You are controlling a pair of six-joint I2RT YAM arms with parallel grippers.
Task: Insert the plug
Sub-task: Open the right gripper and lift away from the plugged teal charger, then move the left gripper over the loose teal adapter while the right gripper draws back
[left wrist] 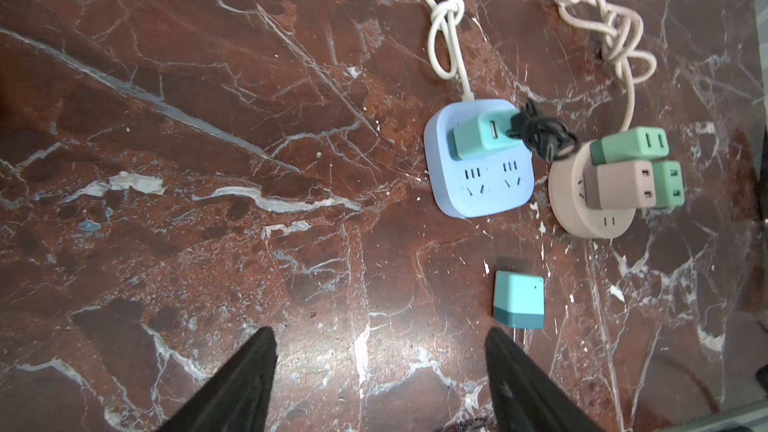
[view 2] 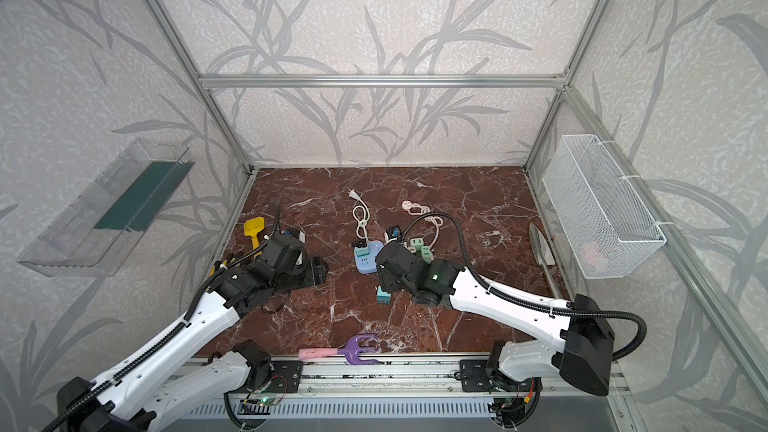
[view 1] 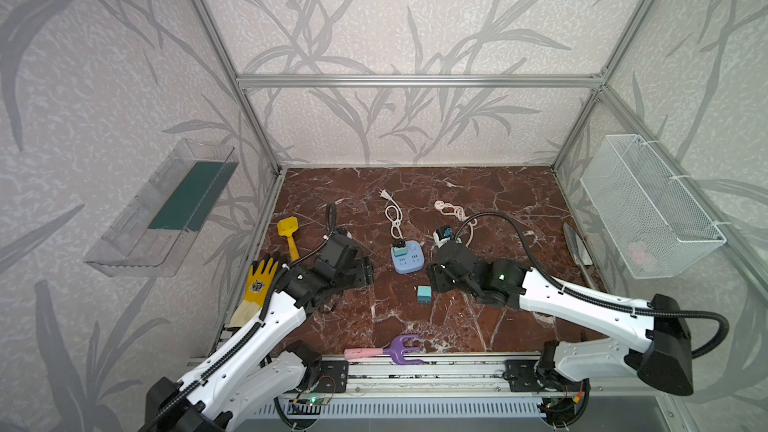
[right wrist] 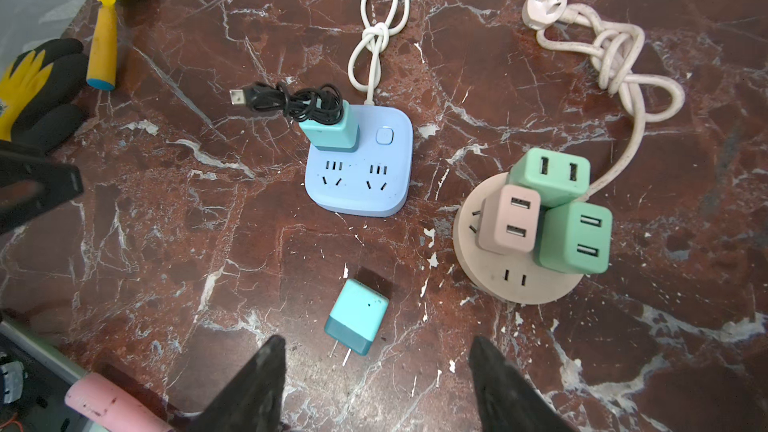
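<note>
Bright even light, soft shadows, glare streaks on marble, wide-angle bending, blurred foreground jaws

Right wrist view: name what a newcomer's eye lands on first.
The loose teal plug lies flat on the red marble, prongs toward the open, empty right gripper. Beyond it sits the blue power strip with one teal charger already in and two sockets free. Beside that, the round pink strip is crowded with three chargers.
</note>
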